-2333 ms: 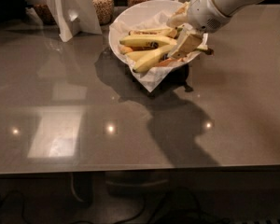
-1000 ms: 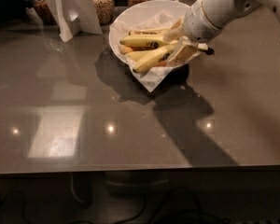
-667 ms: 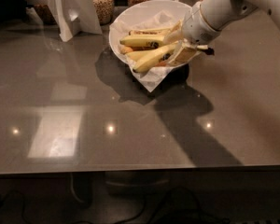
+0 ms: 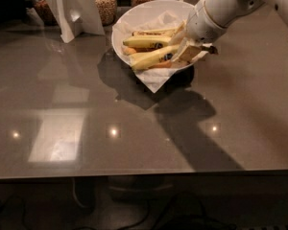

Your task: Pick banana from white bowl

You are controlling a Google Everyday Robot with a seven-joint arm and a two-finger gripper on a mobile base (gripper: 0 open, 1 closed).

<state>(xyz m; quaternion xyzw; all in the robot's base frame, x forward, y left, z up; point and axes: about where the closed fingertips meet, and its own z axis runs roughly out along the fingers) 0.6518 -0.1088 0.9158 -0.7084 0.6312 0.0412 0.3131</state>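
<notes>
The white bowl (image 4: pixel 134 14) stands at the back of the grey table, with a crumpled paper liner hanging over its front rim. Three bananas lie in it. The banana (image 4: pixel 151 58), the longest and nearest, has a small blue sticker and points left and down. My gripper (image 4: pixel 185 44) is at the bowl's right side, right at the banana's right end and touching or nearly touching it. The white wrist and arm come in from the upper right and hide the bowl's right rim.
Glass jars of grain (image 4: pixel 105 1) stand behind the bowl at the back edge. A white folded stand (image 4: pixel 72 11) is to the bowl's left. A shorter banana with a dark sticker (image 4: pixel 146 42) lies behind the longest one. The table edge runs along the front.
The arm has come down a little, while the gripper stays at the bowl's right side. The nearest banana has shifted a little; the bowl has hardly moved.
</notes>
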